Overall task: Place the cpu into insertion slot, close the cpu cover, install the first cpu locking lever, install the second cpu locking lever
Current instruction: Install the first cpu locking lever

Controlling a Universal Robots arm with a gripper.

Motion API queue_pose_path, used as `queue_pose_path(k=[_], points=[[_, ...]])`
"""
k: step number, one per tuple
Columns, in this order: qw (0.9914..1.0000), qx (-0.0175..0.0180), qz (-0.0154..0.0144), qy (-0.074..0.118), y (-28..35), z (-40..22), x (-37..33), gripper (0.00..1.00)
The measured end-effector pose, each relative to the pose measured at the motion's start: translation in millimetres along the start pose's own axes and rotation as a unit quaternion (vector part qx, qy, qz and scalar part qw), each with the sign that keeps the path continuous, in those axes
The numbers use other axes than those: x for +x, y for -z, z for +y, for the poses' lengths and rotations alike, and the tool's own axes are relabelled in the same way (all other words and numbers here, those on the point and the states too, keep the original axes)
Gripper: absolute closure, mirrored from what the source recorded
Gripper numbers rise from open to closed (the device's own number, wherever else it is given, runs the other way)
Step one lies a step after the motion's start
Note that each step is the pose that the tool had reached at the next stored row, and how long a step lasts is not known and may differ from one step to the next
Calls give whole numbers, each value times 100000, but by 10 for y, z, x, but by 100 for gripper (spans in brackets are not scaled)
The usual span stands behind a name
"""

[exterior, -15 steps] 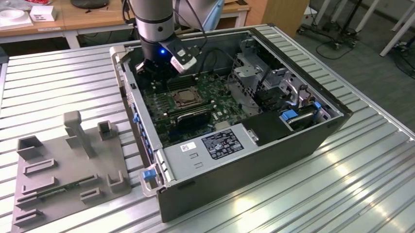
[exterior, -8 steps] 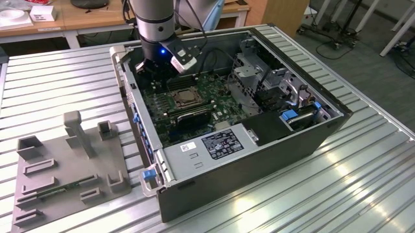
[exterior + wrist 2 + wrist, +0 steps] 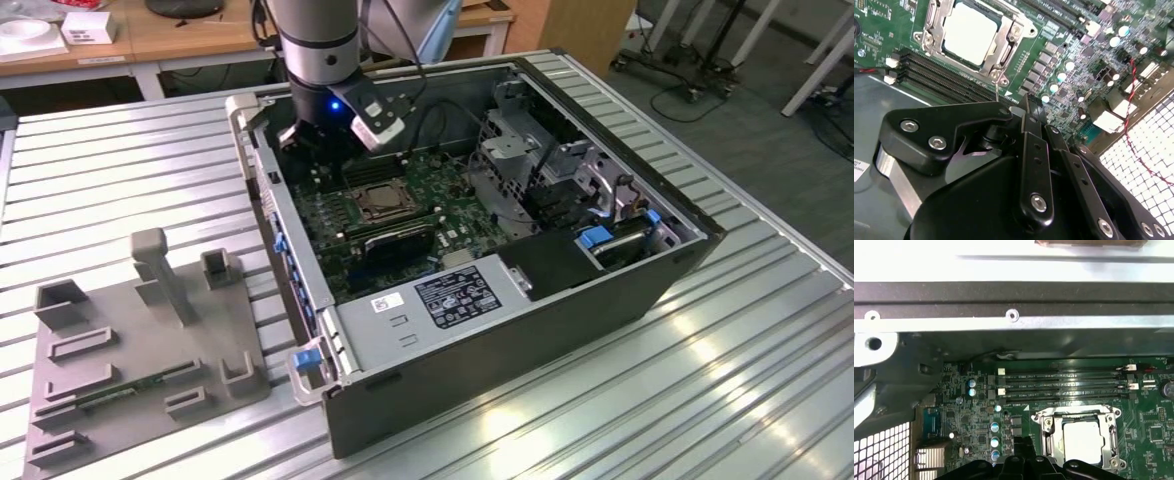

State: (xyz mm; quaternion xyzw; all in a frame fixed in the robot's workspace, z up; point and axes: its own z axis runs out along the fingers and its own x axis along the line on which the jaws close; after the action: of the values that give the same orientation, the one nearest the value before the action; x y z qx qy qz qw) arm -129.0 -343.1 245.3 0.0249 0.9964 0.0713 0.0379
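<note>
Chip seated in its socket, my gripper close by over the board.

Exterior view, left to right: grey holder tray [image 3: 134, 330], then the open computer case [image 3: 534, 300] with my gripper [image 3: 314, 140] inside. Both wrist views give the close-up: the chip [image 3: 971, 32], a pale silvery square, lies flat, with the cover [image 3: 1004, 55] frame down around it. The second wrist view shows my fingers [image 3: 1030, 140] together, gripping nothing, and a thin wire lever [image 3: 997, 92] just beside them.

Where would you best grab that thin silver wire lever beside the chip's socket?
Probably at the free end of the thin silver wire lever, which seems to jut past a corner of the silver frame cover toward the black memory slots. Come from above, pinching across it; the rest hugs the frame.
</note>
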Motion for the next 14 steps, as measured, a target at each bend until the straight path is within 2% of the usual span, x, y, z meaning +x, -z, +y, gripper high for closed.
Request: queue_pose_path(k=[2,8,10,14], points=[[99998,-551,24,-42,2,0,0,89],[99985,-1703,74,-139,3,1,0,89],[99981,-1943,78,-161,3,5,2,89],[99977,-2146,31,-161,4,8,25,89]])
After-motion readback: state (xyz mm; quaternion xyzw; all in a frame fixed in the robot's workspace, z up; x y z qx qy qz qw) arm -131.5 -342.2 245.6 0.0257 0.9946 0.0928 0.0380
